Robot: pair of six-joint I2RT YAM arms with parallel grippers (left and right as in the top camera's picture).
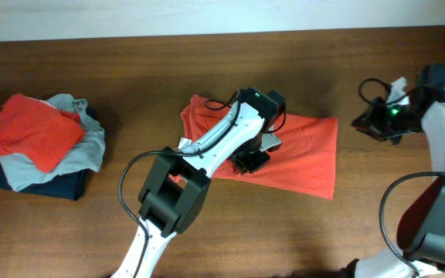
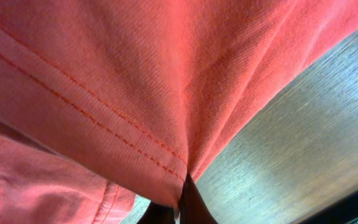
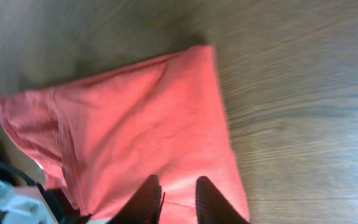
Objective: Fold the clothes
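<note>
An orange-red T-shirt (image 1: 300,154) lies spread in the middle of the wooden table (image 1: 130,69). My left gripper (image 1: 251,161) rests on its middle. In the left wrist view a fold of the shirt (image 2: 135,81) with a stitched hem is pinched between the dark fingers of my left gripper (image 2: 182,200), which is shut on the cloth. My right gripper (image 1: 365,121) hovers just off the shirt's right edge. In the right wrist view its fingers (image 3: 148,200) stand slightly apart with nothing between them, the shirt (image 3: 142,124) lying beyond.
A pile of other clothes (image 1: 45,143), orange-red over grey over navy, sits at the table's left. The far table edge meets a pale wall (image 1: 207,15). Black cables loop from both arms.
</note>
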